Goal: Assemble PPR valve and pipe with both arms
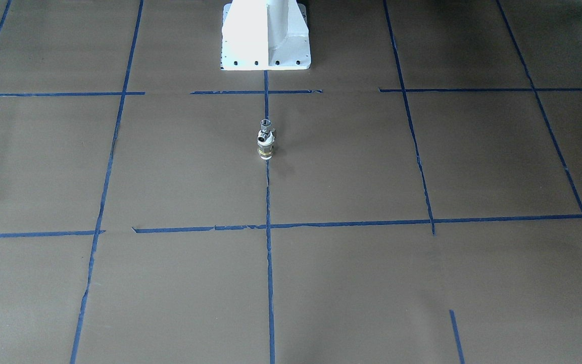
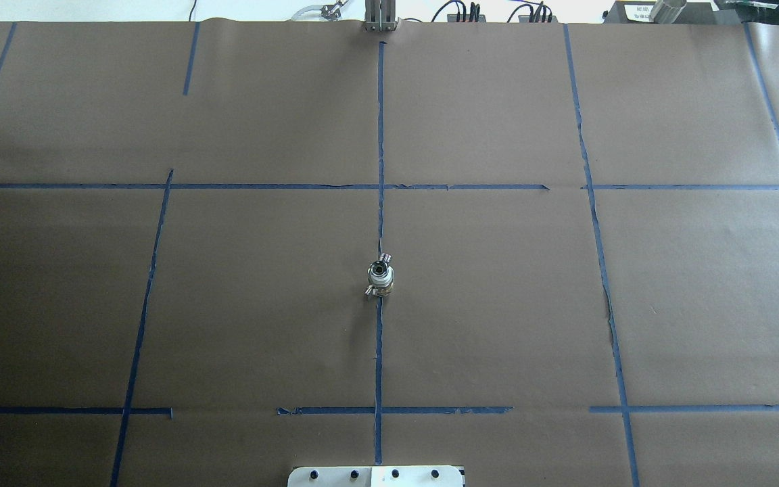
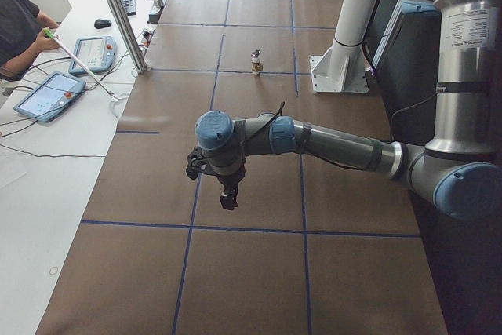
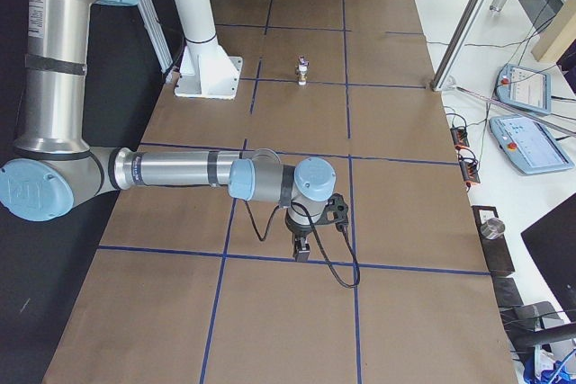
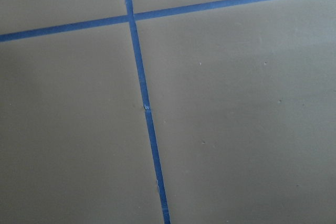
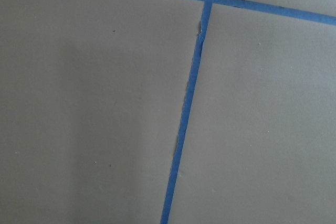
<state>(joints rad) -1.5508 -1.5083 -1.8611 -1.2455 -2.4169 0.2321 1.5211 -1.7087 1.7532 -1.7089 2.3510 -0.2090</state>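
Left gripper (image 3: 228,198) and right gripper (image 4: 303,248) hang above the table (image 1: 422,283), whether clenched I cannot tell; pipe (image 1: 266,129) seemingly sits atop upright PPR valve (image 1: 265,150)

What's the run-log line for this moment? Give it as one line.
parts: pipe atop PPR valve, upright on centre tape line | left claw: away from parts, state unclear | right claw: same

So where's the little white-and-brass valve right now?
In the overhead view the PPR valve stands upright near the middle of the table, on the central blue tape line, with the silver pipe seemingly joined on top.
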